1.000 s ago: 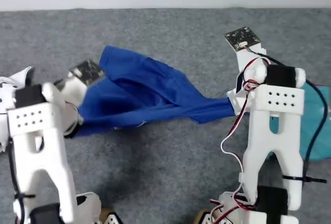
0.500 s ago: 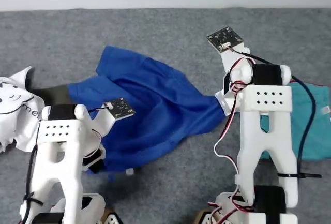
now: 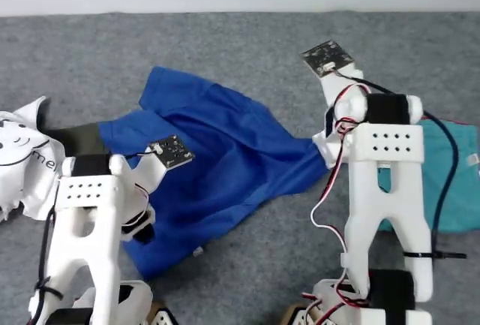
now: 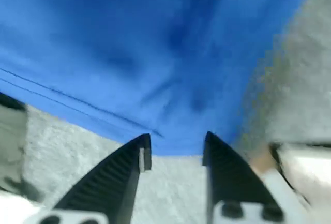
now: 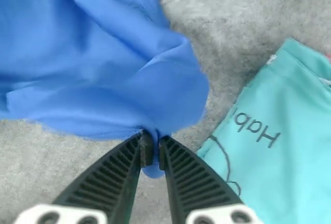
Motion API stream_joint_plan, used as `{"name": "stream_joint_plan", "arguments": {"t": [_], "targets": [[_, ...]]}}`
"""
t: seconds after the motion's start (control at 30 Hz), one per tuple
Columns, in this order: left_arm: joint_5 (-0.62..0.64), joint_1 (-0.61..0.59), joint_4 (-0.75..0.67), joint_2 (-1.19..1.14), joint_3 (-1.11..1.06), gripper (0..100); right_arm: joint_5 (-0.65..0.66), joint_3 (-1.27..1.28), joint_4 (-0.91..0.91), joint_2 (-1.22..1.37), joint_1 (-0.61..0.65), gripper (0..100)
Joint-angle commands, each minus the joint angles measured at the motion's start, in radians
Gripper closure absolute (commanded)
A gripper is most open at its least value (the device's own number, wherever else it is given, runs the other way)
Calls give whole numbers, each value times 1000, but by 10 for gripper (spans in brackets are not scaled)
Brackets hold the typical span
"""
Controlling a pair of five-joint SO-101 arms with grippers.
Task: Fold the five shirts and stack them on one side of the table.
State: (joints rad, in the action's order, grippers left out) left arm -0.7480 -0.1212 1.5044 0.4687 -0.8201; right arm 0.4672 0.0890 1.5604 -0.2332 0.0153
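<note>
A blue shirt [image 3: 217, 167] lies crumpled across the middle of the grey table [image 3: 247, 47]. My right gripper [image 5: 150, 154] is shut on a bunched bit of the blue shirt's [image 5: 93, 53] edge, at its right end in the high view [image 3: 324, 151]. My left gripper [image 4: 173, 149] stands open just over the hem of the blue shirt [image 4: 155, 53] at its front left, with nothing pinched. The left arm [image 3: 86, 197] covers that corner from above. A teal shirt [image 3: 450, 182] lies flat at the right, partly under the right arm [image 3: 382, 175].
A white printed shirt [image 3: 19, 160] and a dark olive one [image 3: 75, 137] lie at the table's left edge, touching the blue one. The teal shirt [image 5: 279, 131] lies close beside my right gripper. Bare table stretches along the back and in front between the arms.
My left gripper carried the blue shirt's left part toward the front, then let it go; the cloth now lies flatter. My right gripper shifted slightly left, still holding.
</note>
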Motion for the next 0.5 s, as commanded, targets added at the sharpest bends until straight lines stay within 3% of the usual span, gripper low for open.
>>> {"name": "stream_joint_plan", "arguments": {"t": [0.0,0.2,0.33,0.47], "targets": [[23,-3,-180,20,-65,889,0,-12,-53,-7,-50,988],[25,-6,-299,18,-134,911,2,-12,-62,-7,-51,988],[55,-11,-345,-100,-99,910,0,-12,-77,-7,-50,988],[114,-6,-279,-311,68,910,0,-8,-116,-5,-58,988]]}}
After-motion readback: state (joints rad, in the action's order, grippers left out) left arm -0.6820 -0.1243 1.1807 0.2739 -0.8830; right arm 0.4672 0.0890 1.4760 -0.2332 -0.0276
